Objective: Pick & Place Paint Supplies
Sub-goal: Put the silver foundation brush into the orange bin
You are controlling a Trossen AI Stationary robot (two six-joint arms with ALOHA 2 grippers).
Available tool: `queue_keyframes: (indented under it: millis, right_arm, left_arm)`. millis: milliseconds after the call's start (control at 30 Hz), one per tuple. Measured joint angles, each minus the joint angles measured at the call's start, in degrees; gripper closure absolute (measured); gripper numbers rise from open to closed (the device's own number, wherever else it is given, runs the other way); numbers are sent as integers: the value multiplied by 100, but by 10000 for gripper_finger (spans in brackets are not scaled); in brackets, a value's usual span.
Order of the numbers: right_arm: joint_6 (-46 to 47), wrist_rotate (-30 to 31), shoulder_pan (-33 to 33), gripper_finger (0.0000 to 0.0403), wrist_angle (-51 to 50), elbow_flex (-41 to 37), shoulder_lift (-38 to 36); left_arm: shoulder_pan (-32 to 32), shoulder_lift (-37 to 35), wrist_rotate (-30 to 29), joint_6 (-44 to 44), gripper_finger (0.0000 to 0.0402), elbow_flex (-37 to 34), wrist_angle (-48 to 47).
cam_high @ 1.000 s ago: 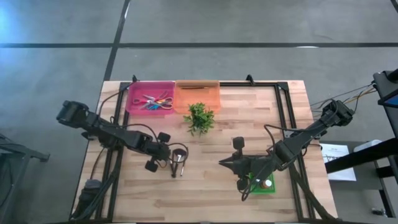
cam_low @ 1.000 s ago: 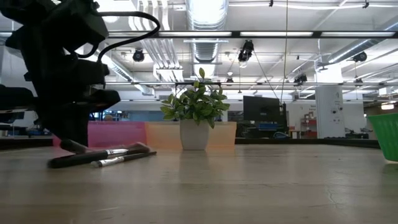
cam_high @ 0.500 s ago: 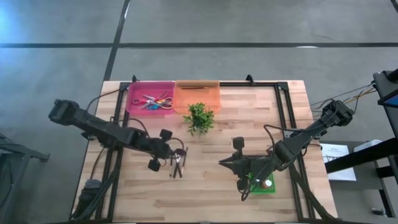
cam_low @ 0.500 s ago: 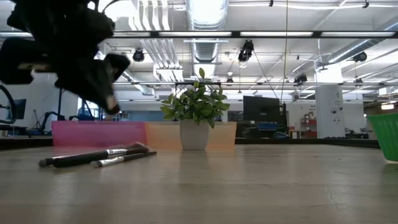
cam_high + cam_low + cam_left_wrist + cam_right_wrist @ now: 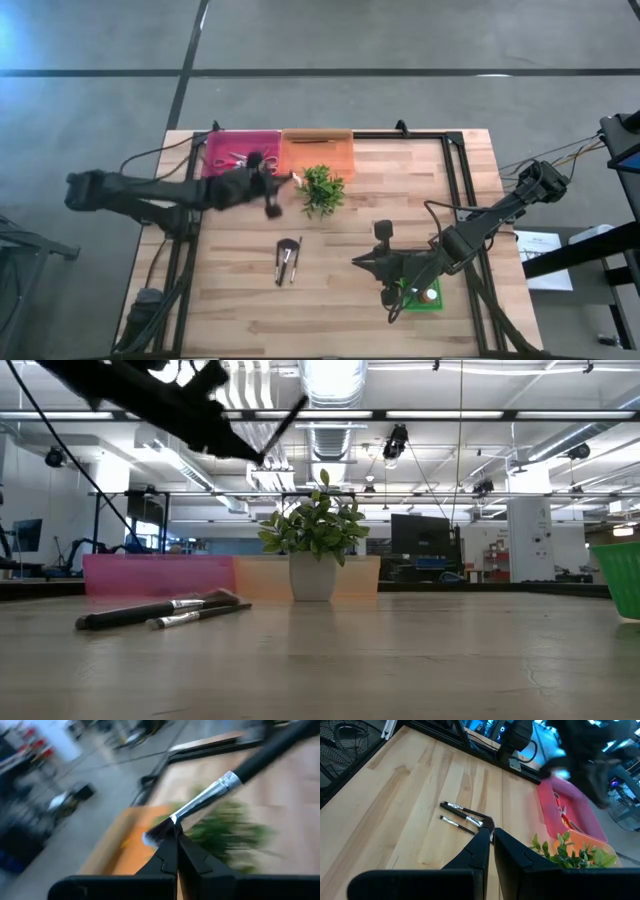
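My left gripper (image 5: 280, 184) is raised above the table near the leafy plant (image 5: 321, 190) and the orange tray (image 5: 318, 152), and is shut on a thin dark-handled brush (image 5: 215, 790). The brush's handle also shows high in the low view (image 5: 286, 422). Three more brushes (image 5: 287, 260), one with a fluffy brown head, lie flat on the table's middle; they also show in the right wrist view (image 5: 462, 817). My right gripper (image 5: 489, 836) is shut and empty, high over the table beside a green container (image 5: 420, 298). My left gripper pinches the brush between its two fingertips where the bristles meet the silver ferrule (image 5: 174, 822). The dark handle (image 5: 270, 750) sticks out slantwise beyond the fingers. The brush is lifted clear of the table and tilted.
A pink tray (image 5: 240, 155) with scissors and small things stands at the far edge, left of the orange tray. The potted plant stands just in front of the orange tray. The green container holds a white-capped bottle (image 5: 430, 295). A black frame runs along the table's sides.
My left gripper has risen from the brushes on the table and swung toward the far edge, up to the plant and the orange tray, carrying one brush lifted clear. The three other brushes stay where they lay. My right arm has kept still.
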Motion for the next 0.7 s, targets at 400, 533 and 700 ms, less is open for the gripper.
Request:
queue_keyframes:
  millis: [400, 533, 700]
  right_arm:
    - [-20, 2, 2, 380, -13, 0, 0]
    - [-20, 0, 0, 380, -20, 0, 0]
    - [2, 0, 1, 380, -24, 0, 0]
  left_arm:
    - [3282, 1548, 3630, -790, 401, 765, 410]
    - [3245, 2266, 3762, -863, 401, 956, 335]
    - [3231, 2873, 3379, -1215, 401, 1178, 290]
